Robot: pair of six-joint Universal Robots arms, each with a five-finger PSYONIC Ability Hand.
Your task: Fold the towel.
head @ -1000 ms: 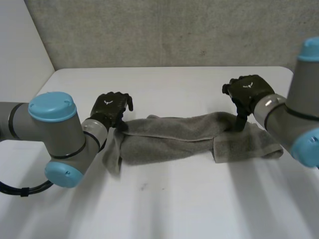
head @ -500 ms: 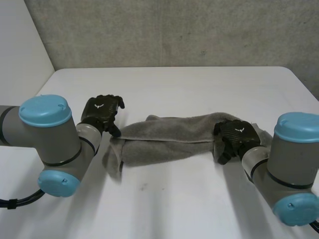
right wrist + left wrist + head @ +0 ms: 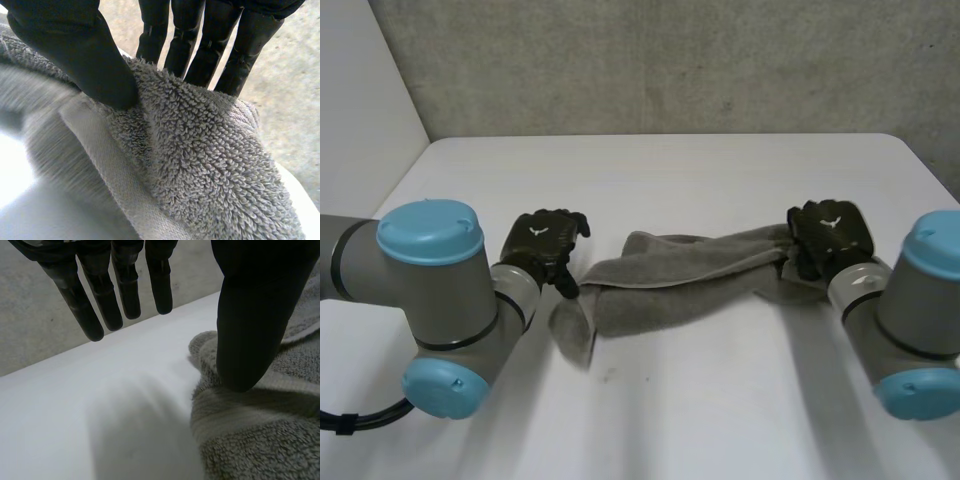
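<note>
A grey towel (image 3: 690, 275) lies in a long bunched strip across the middle of the white table (image 3: 660, 400). My right hand (image 3: 830, 232) is at its right end, and there the towel (image 3: 200, 165) is pinched between the thumb (image 3: 85, 55) and the fingers (image 3: 200, 45), with that end raised a little. My left hand (image 3: 542, 240) hangs just off the towel's left end. Its fingers (image 3: 100, 305) are straight and spread over bare table, while its thumb (image 3: 250, 315) rests on the towel's edge (image 3: 250, 430).
The table's back edge (image 3: 660, 136) meets a grey wall. My left arm (image 3: 440, 300) lies along the front left and my right arm (image 3: 920, 320) along the front right. The towel's left tip droops toward the front.
My right hand dropped onto the towel's right end, closed on it and drew it back and to the right, shifting the whole towel rightward. My left hand's fingers straightened off the left end.
</note>
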